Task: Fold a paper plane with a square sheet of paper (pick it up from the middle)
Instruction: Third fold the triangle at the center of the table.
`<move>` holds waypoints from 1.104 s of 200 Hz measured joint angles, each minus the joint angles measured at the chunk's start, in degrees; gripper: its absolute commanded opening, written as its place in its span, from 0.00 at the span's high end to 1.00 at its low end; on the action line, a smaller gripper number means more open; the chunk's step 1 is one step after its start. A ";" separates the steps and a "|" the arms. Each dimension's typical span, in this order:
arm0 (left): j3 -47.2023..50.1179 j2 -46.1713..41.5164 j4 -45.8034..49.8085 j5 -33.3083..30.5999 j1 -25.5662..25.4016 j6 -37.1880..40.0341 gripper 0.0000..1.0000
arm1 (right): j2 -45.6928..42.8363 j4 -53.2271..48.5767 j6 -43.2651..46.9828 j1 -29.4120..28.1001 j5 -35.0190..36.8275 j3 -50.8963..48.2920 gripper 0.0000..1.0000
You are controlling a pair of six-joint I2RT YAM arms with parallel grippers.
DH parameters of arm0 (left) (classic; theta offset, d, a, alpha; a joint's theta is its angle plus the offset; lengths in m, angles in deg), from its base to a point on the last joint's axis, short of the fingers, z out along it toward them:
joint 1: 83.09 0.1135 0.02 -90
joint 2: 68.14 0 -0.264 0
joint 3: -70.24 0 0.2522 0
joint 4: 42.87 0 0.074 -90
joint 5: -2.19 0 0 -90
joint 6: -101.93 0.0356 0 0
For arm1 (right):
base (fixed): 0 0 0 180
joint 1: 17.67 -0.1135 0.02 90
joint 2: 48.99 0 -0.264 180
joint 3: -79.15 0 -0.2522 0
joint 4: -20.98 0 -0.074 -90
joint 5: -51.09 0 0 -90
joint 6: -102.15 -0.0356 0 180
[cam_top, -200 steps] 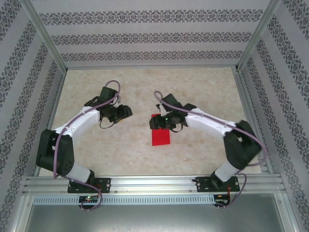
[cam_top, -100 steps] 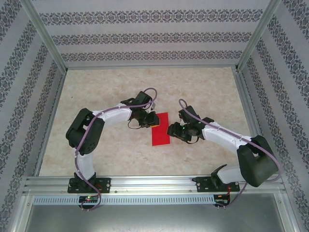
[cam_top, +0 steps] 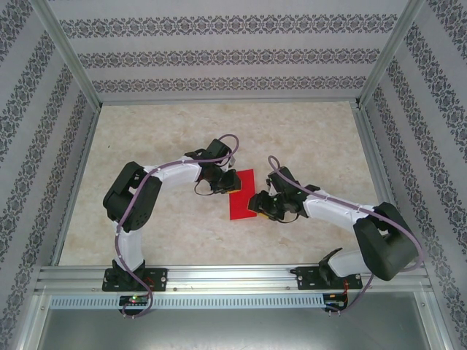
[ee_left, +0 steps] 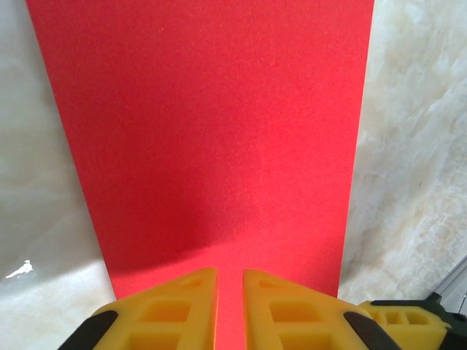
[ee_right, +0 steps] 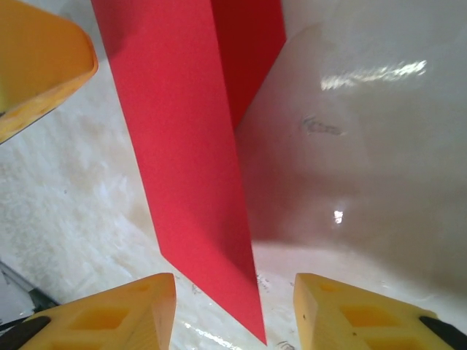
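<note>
Red sheet [ee_right: 190, 146] rises between the right fingers [ee_right: 109, 313].

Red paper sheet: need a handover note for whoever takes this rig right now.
Left pincer: jaws nearly shut, tips at one edge of the square sheet of paper. Cannot tell whether it pinches or presses.
Right pincer: open, straddling a raised layer on the sheet's other side.
Sheet: on the table between the two pincers, a narrow red rectangle.
Done: looks folded in half, but the top layer is not flat.
To do: flatten that crease, then all nose and wing folds.
</note>
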 measured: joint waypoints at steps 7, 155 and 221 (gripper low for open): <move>0.00 0.07 0.00 -0.04 0.00 0.00 0.82 | 0.09 0.70 -0.46 -0.02 -0.44 -0.22 0.58; -1.55 4.72 1.62 -0.57 0.00 0.24 0.84 | 4.09 -0.02 -7.89 0.15 -1.92 4.92 0.99; -2.95 5.07 2.93 -0.68 0.00 0.72 0.83 | 10.34 0.28 -9.38 0.15 -2.05 9.55 0.98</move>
